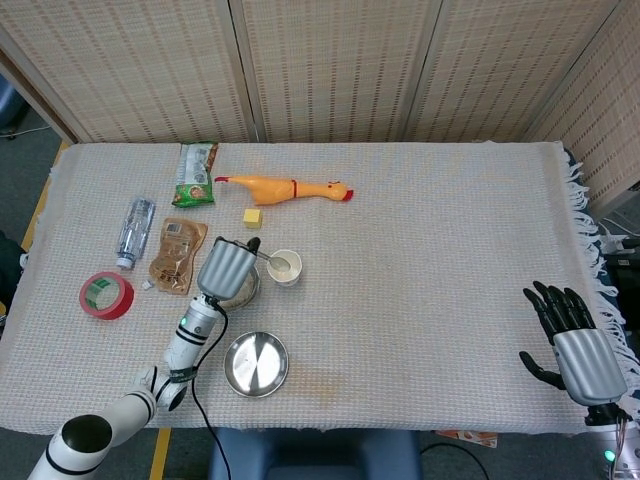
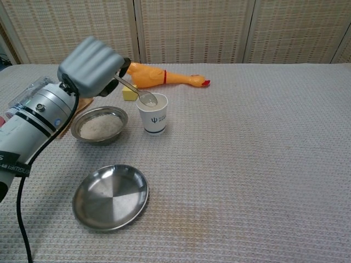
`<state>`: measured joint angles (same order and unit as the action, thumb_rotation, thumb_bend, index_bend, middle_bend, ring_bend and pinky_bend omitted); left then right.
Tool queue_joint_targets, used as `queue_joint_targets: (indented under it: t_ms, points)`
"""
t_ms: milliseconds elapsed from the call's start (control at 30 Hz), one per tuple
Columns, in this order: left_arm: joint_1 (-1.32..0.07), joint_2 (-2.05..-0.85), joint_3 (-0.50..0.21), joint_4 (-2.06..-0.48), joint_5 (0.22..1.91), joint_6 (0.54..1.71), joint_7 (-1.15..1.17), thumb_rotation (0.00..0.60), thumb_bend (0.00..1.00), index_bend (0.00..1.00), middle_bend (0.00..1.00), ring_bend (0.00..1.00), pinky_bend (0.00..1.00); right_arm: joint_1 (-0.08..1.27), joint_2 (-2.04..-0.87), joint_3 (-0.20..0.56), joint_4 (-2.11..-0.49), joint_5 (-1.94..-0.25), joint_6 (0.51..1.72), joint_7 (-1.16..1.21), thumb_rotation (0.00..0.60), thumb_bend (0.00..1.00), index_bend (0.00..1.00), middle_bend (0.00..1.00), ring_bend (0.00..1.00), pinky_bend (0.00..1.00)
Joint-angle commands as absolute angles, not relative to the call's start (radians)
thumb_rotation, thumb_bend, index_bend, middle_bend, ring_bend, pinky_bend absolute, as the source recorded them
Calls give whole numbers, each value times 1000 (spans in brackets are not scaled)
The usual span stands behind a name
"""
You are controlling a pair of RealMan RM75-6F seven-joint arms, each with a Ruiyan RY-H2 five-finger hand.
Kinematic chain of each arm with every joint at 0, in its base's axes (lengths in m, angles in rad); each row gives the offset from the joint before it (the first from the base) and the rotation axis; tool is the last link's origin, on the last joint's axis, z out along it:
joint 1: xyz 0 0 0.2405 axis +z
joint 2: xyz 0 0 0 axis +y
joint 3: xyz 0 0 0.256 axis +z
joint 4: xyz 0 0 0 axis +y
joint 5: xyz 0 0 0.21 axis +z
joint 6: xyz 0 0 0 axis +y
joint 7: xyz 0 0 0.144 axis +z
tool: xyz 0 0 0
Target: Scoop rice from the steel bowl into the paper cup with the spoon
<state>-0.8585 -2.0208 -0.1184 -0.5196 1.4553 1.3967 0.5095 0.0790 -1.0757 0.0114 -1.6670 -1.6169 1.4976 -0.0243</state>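
my left hand [image 2: 90, 66] grips the spoon [image 2: 143, 97] tipped over the paper cup [image 2: 153, 113]; next i pour, then return to the steel bowl [image 2: 100, 125].

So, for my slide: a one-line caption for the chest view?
Left hand tips the spoon over the paper cup, beside the rice bowl.

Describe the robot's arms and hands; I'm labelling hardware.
The left robot hand has a grey ribbed back and dark fingers; its arm is silver-white with black bands and a black cable. The right robot hand has black fingers and a grey back.
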Motion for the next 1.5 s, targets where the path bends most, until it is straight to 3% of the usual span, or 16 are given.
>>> queue_joint_targets:
  t_ms: [33, 467, 867, 1100, 1500]
  points:
    - [-863, -2054, -93, -437, 1502, 1441, 495, 600, 430, 618, 1000, 1000, 1000, 78, -1075, 11, -1668, -1619, 1499, -25, 600, 170, 0, 0, 0, 0]
    - [-880, -2124, -88, -253, 1526, 1441, 487, 600, 431, 602, 1000, 1000, 1000, 74, -1071, 6, -1674, -1630, 1506, -28, 600, 170, 0, 0, 0, 0]
    - [-880, -2131, -83, -211, 1528, 1443, 495, 600, 430, 588, 1000, 1000, 1000, 73, -1072, 5, -1678, -1634, 1508, -33, 600, 170, 0, 0, 0, 0]
    - [-881, -2123, -50, -179, 1565, 1512, 554, 600, 449, 578, 1000, 1000, 1000, 73, -1072, 6, -1678, -1631, 1506, -34, 600, 170, 0, 0, 0, 0]
    - [-869, -2113, -30, -154, 1576, 1494, 604, 600, 456, 578, 1000, 1000, 1000, 72, -1072, 2, -1683, -1637, 1506, -43, 600, 170, 0, 0, 0, 0]
